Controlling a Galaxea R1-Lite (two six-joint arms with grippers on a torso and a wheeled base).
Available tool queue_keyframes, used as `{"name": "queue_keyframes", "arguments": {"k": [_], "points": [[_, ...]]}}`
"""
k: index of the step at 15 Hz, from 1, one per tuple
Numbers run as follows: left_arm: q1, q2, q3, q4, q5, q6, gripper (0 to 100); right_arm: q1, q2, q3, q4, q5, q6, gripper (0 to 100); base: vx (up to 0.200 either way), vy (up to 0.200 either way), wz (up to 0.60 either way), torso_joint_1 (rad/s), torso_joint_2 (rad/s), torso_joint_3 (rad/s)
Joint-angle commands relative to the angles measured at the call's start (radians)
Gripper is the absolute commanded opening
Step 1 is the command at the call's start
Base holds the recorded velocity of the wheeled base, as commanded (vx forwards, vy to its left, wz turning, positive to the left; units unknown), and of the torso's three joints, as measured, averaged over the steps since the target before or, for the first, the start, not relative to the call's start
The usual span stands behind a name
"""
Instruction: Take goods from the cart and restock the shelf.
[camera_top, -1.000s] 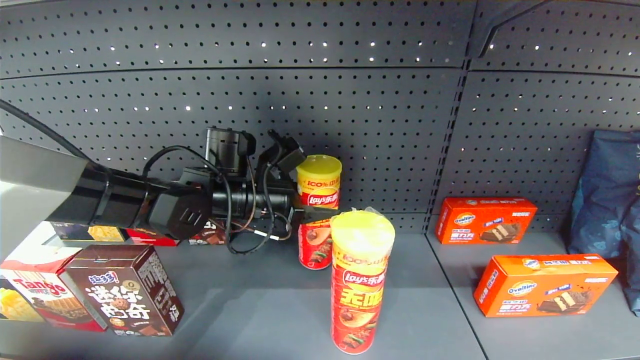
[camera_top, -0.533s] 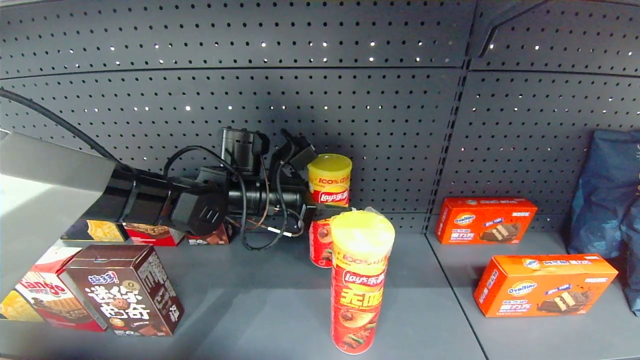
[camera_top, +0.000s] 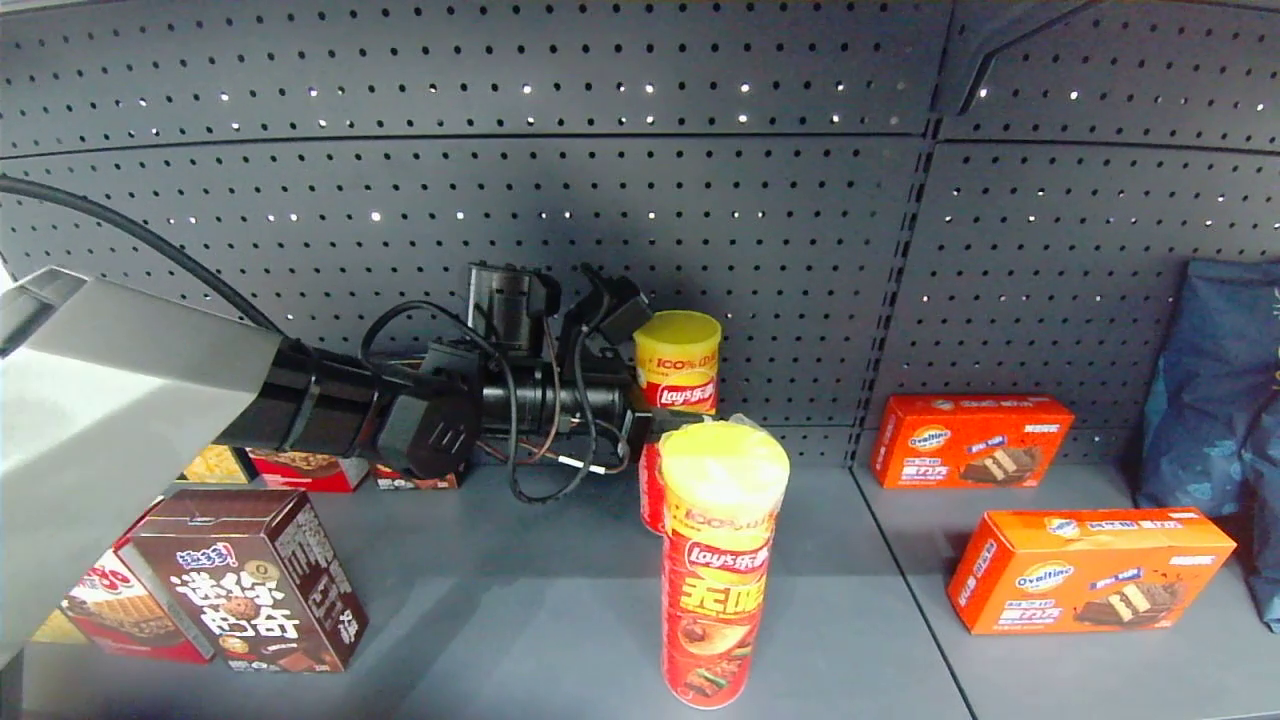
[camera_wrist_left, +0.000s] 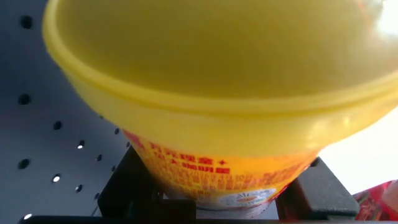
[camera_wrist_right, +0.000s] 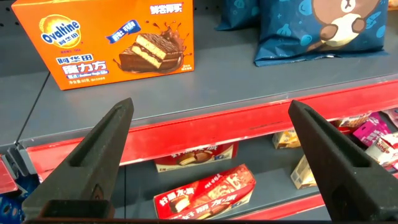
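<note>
A tall red chip can with a yellow lid (camera_top: 722, 560) stands upright at the front middle of the grey shelf (camera_top: 520, 610). Just behind it is a second such can (camera_top: 678, 365), upright and partly hidden by the front one; whether it touches the shelf I cannot tell. My left gripper (camera_top: 662, 422) is shut on this rear can's middle, the arm coming in from the left. The held can (camera_wrist_left: 217, 93) looms close in the left wrist view, between the dark fingers (camera_wrist_left: 127, 186). My right gripper (camera_wrist_right: 210, 109) hangs open before the shelf's red front edge (camera_wrist_right: 205, 134), nothing between its fingers.
Two orange boxes (camera_top: 970, 438) (camera_top: 1090, 568) lie on the right half of the shelf, with a blue bag (camera_top: 1220, 400) at the far right. A brown box (camera_top: 250, 580) and other snack boxes (camera_top: 120, 610) stand front left. A perforated back wall (camera_top: 600, 200) closes the shelf.
My left arm has carried the held can rightward along the back of the shelf; it now sits behind the front can, which covers its lower part.
</note>
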Motion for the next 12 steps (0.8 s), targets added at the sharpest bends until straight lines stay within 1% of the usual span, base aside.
{"name": "queue_keyframes", "arguments": {"k": [1,9,12], "points": [[-0.002,0.008,0.0,-0.003,0.0,0.001,0,-0.001,0.003,0.0,0.0,0.0,0.0,100,0.0,0.0,0.0,0.0,0.0,0.0],[0.004,0.015,0.0,-0.004,0.0,0.011,0,-0.001,0.003,0.0,0.0,0.0,0.0,100,0.0,0.0,0.0,0.0,0.0,0.0],[0.001,0.022,0.006,-0.022,0.0,0.011,0,-0.001,0.003,0.0,0.0,0.0,0.0,100,0.0,0.0,0.0,0.0,0.0,0.0]]}}
